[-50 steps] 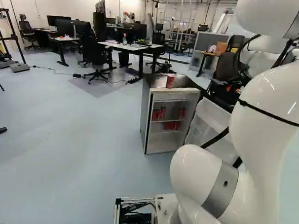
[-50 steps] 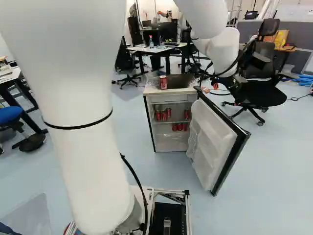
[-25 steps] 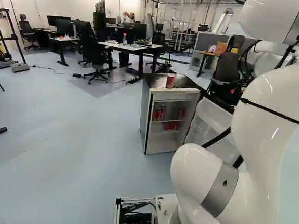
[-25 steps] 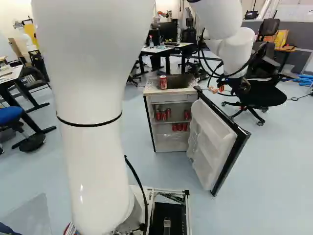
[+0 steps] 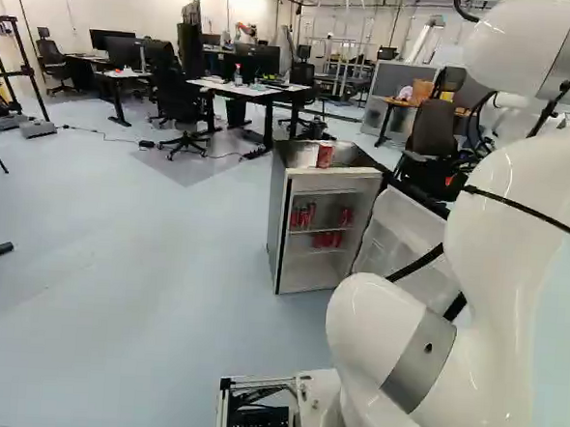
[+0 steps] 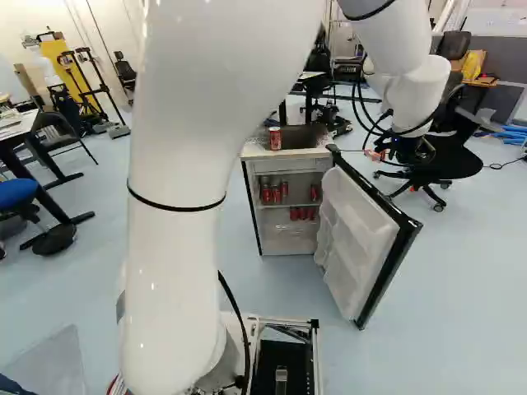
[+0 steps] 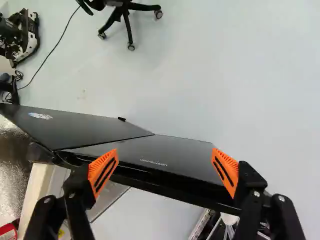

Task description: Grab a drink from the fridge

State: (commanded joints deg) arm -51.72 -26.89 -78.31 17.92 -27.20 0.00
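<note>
My gripper point(image 6: 380, 155) hangs above the open fridge door point(image 6: 356, 234) in the right base view. In the wrist view the gripper point(image 7: 164, 171) stands open, its orange pads wide apart over the door's dark top edge point(image 7: 165, 186), with nothing gripped. The small fridge point(image 5: 277, 213) faces the base. Inside, red cans point(image 6: 272, 194) stand on an upper shelf, and more red cans point(image 6: 302, 214) stand below them. A single red can point(image 6: 275, 138) stands upright on the fridge's top; part of a red can point(image 7: 8, 231) shows beside the gripper in the wrist view.
An office chair point(image 6: 428, 160) stands behind the door at the right of the right base view. Desks point(image 5: 249, 90) with monitors and chairs are behind the fridge. A tripod stand point(image 5: 23, 72) is at the far left. Another robot point(image 5: 246, 27) shows in the background.
In the right base view the arm has swung rightward, its wrist and gripper moving right over the door side. The base, fridge, door and cans have stayed where they were.
</note>
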